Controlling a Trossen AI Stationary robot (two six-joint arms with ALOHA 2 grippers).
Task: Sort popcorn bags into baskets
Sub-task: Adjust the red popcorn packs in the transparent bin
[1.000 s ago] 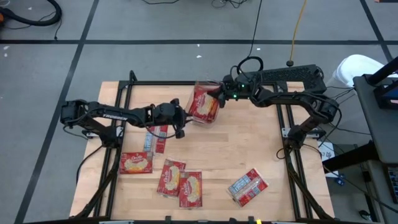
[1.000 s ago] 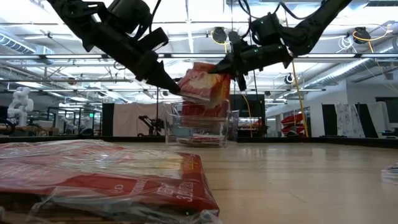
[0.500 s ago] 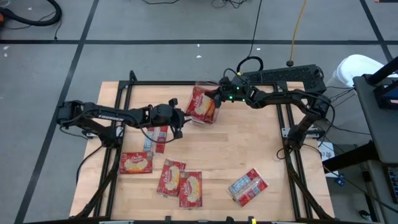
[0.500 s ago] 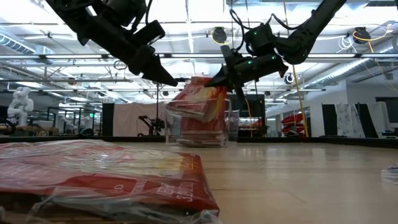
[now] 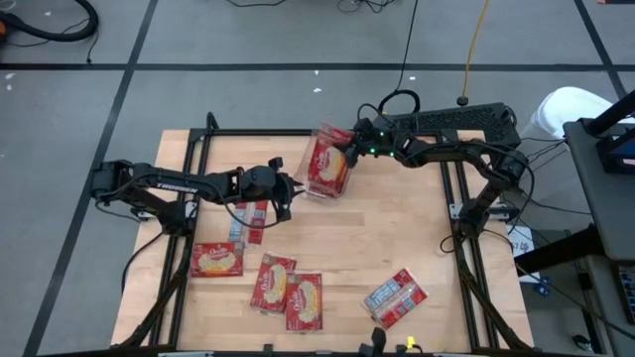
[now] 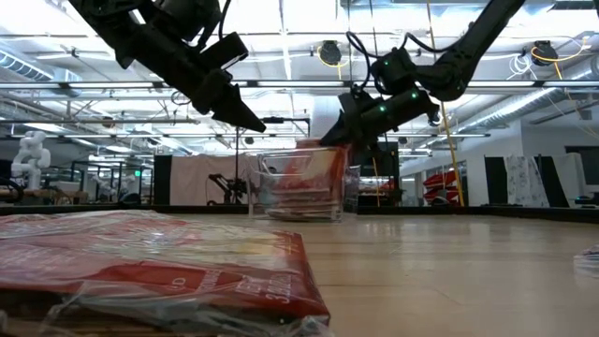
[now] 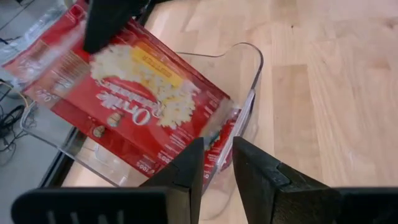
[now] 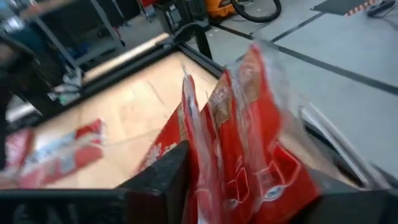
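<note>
On pale wooden tabletop (image 5: 397, 238), far centre, the clear plastic rectangular bin (image 7: 249, 81) holds a red popcorn packet (image 5: 327, 167) tilted across it; right gripper (image 5: 349, 154), fingers apart, releases it, while left gripper (image 5: 289, 188), fingers nearly together on the bin's rim, seems to steady things.

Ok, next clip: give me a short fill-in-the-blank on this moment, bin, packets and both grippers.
1. The clear bin stands near the table's ____ edge in the high view.
2. The top popcorn bag in the bin shows its ____ printed side.
3. The left gripper hangs beside the bin holding its ____.
4. The arm reaching over the bin, with the right gripper, is the ____ arm.

Missing words: far; red; rim; right
</note>
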